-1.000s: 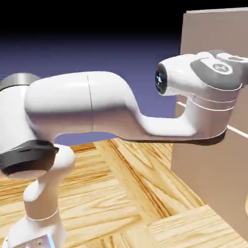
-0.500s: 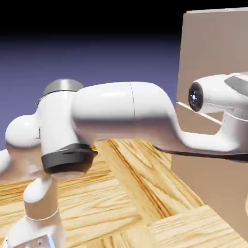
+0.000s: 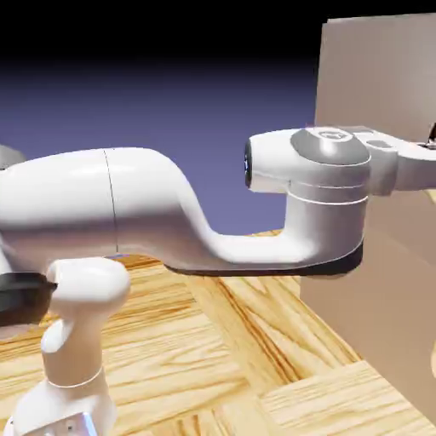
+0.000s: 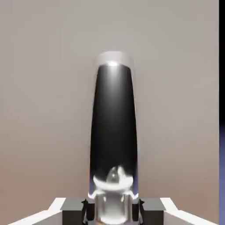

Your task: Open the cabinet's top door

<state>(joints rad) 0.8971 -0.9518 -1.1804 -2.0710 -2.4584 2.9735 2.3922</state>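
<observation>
The cabinet (image 3: 375,68) is a tall beige box at the exterior view's right. In the hand view its top door (image 4: 44,88) fills the picture as a flat beige panel. The door's dark handle (image 4: 113,123) runs straight up from between the finger tips. My gripper (image 4: 113,211) is shut on the handle, with its grey fingers (image 4: 72,206) pressed against both sides of the bar. In the exterior view the white arm (image 3: 145,204) reaches right to the cabinet front, and the hand (image 3: 409,166) is partly cut off by the picture's edge.
A wooden table top (image 3: 238,341) lies under the arm and runs up to the cabinet's foot. A thin blue strip of backdrop (image 4: 222,154) shows past the door's right edge in the hand view.
The wrist has shifted toward the exterior view's left and the elbow link has swung left. The pale seam on the cabinet front is now partly hidden behind the arm.
</observation>
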